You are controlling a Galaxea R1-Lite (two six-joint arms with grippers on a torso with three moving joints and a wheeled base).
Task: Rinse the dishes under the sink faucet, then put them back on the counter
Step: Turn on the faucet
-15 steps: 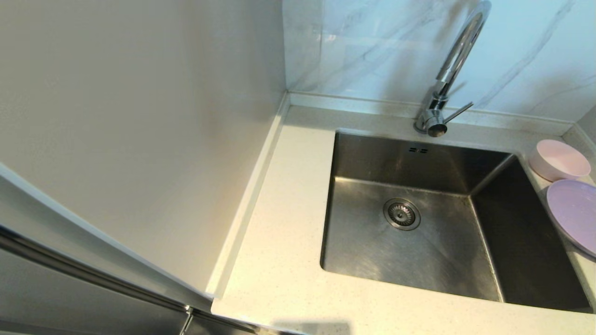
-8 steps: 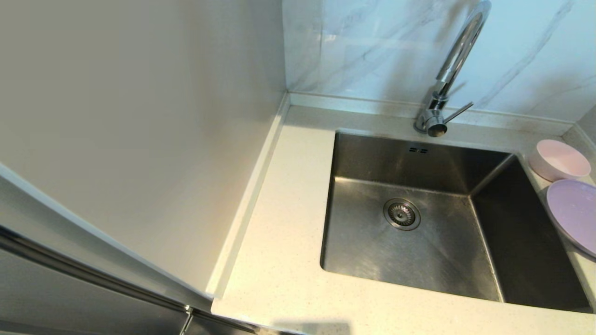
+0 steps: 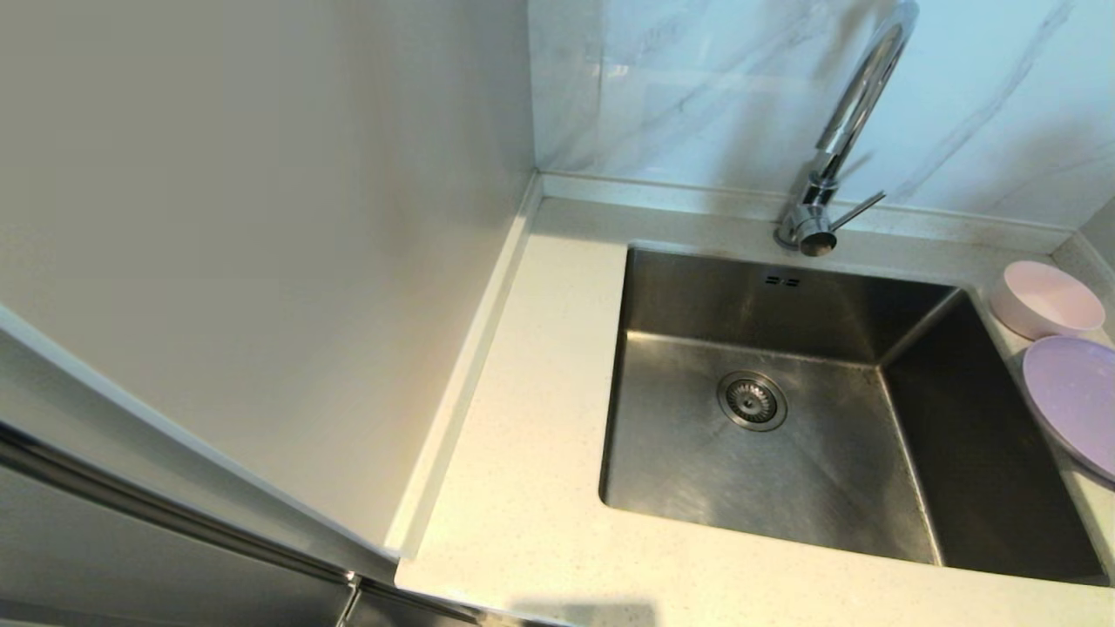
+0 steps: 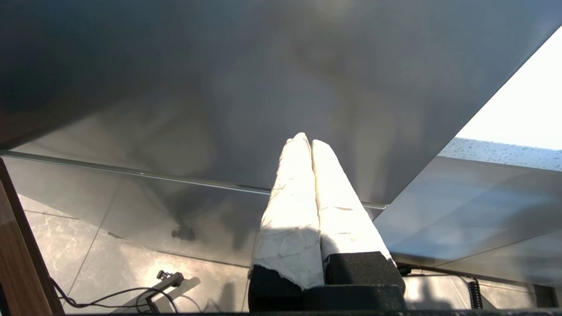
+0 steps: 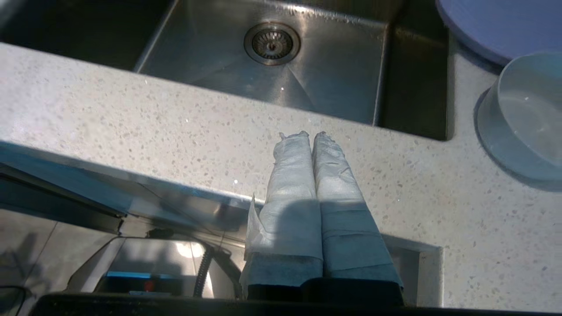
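A faucet (image 3: 823, 205) stands behind the sink (image 3: 810, 470) set in the counter (image 3: 523, 453), with a bowl (image 3: 1045, 300) behind a plate (image 3: 1076, 401) on the sink's right.

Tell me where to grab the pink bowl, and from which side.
Likely best at the rim of the pink bowl, coming from above with one finger inside and one outside. It sits upright and open on the counter, at the sink's right, with the lavender plate crowding its near side. The right gripper, shut, hangs at the counter's front edge.

Grey-veined marble wall (image 3: 697, 87), plain beige side panel (image 3: 261, 218), tiled floor (image 4: 109, 259)
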